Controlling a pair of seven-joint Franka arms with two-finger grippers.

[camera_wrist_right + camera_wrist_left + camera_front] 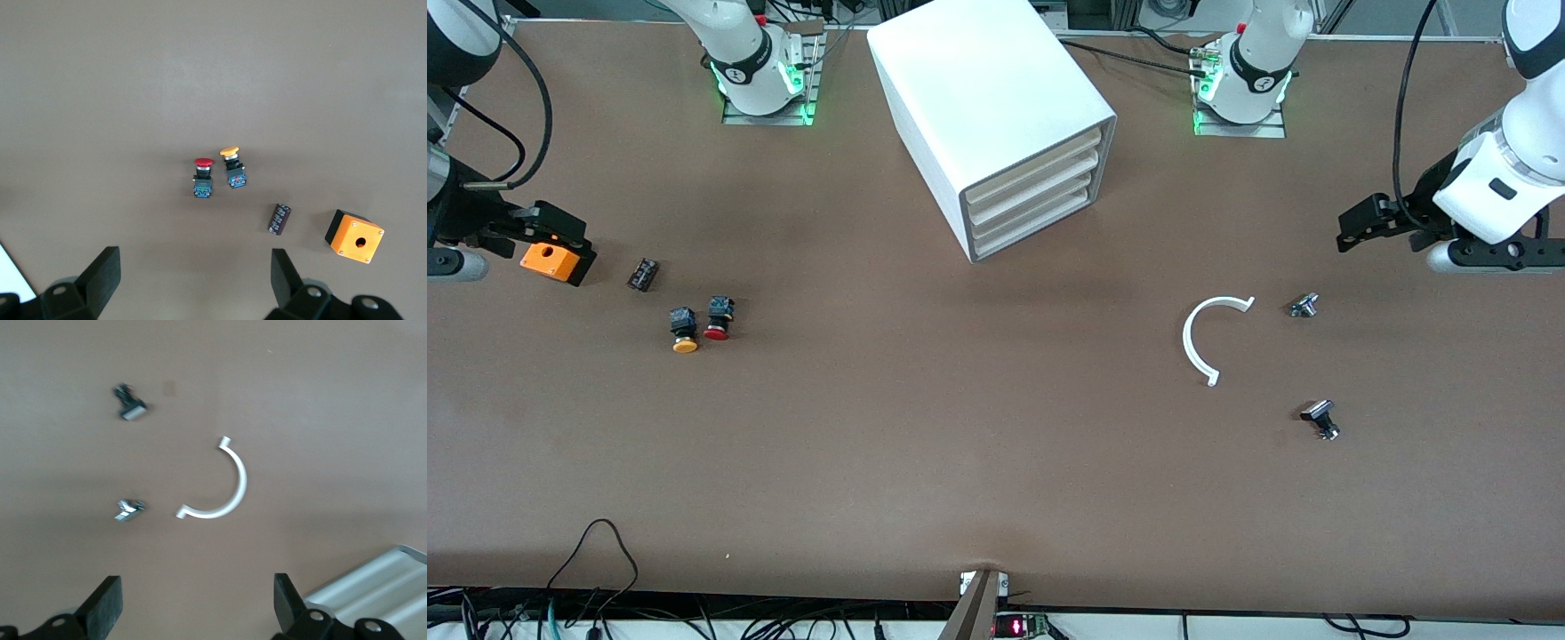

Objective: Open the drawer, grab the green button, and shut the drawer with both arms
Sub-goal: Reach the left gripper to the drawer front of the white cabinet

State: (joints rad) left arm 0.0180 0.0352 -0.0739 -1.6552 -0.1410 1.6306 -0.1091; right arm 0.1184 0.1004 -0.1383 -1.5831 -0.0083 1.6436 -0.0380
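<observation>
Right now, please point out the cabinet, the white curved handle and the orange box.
cabinet (996, 98), front view, on its flat top.
white curved handle (1190, 331), front view, on the middle of its arc.
orange box (354, 236), right wrist view, on its top face.

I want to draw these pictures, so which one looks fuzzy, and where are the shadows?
The left wrist view is fuzzy: the white curved handle and two small metal parts look smeared. The right wrist view is sharp; the red-capped button and yellow-capped button show crisp edges. In the front view, the cabinet casts a soft shadow on the table, and green lights glow at both arm bases.
</observation>
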